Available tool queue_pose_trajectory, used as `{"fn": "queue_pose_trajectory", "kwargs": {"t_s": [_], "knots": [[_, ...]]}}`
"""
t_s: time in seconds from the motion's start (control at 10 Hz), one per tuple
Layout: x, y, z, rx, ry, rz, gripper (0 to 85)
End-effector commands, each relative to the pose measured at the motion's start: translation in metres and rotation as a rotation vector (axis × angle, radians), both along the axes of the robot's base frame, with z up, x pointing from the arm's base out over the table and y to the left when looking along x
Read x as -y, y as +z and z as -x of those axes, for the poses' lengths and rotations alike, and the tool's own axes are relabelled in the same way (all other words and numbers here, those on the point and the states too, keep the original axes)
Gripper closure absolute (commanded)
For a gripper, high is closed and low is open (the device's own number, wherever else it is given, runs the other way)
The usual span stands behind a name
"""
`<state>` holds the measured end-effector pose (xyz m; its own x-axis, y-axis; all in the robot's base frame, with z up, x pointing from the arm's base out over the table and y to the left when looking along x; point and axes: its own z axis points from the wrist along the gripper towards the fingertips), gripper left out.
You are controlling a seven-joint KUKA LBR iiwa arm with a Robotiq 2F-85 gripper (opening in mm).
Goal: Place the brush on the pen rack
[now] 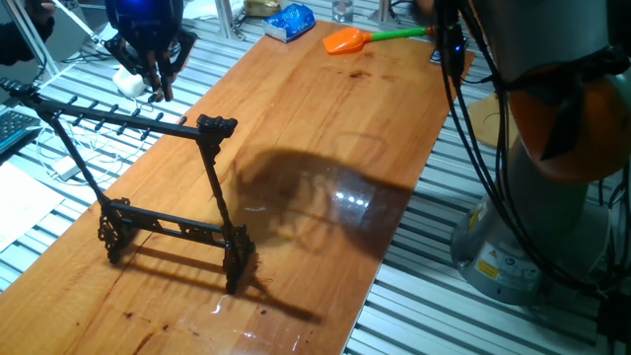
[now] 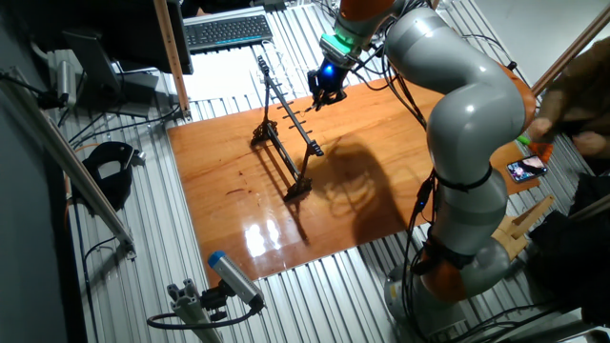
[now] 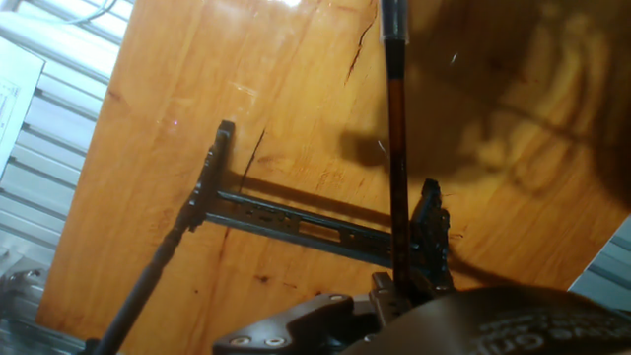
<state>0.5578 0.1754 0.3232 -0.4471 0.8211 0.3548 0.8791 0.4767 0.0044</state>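
No words I can read

I see a small yellow sticker [image 1: 487,264] low on my grey base [image 1: 532,247], far from my jaws, but its marks are too tiny for me to read. A blue packet [image 1: 289,22] lies at the far end of the table [image 1: 325,148], well away from my jaws, and its print is just a blur. A white sheet [image 3: 15,94] sits off to the side of my jaws in the hand view, with faint lines on it that I cannot make out. A keyboard [image 2: 227,30] lies past my jaws in the other fixed view, and its keys are too small to read.
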Motion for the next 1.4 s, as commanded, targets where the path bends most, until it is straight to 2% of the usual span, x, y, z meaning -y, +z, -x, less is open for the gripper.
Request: {"fn": "queue_pose_trajectory", "kwargs": {"t_s": [0.0, 0.3, 0.6, 0.7, 0.9, 1.1, 1.3], "knots": [[-0.0001, -0.0002, -0.0001, 0.002, -0.001, 0.001, 85.0], [-0.0014, 0.0014, 0.0016, -0.003, -0.004, -0.002, 85.0], [-0.0065, -0.0053, 0.0038, 0.003, -0.052, 0.005, 85.0], [-0.0079, -0.0084, 0.0034, 0.002, -0.061, 0.017, 85.0], [-0.0068, -0.0079, 0.0023, 0.000, -0.054, 0.023, 85.0], [-0.0004, -0.0026, -0.0025, -0.019, -0.029, 0.011, 85.0], [0.0008, -0.0012, -0.0030, -0.021, -0.025, 0.009, 85.0]]}}
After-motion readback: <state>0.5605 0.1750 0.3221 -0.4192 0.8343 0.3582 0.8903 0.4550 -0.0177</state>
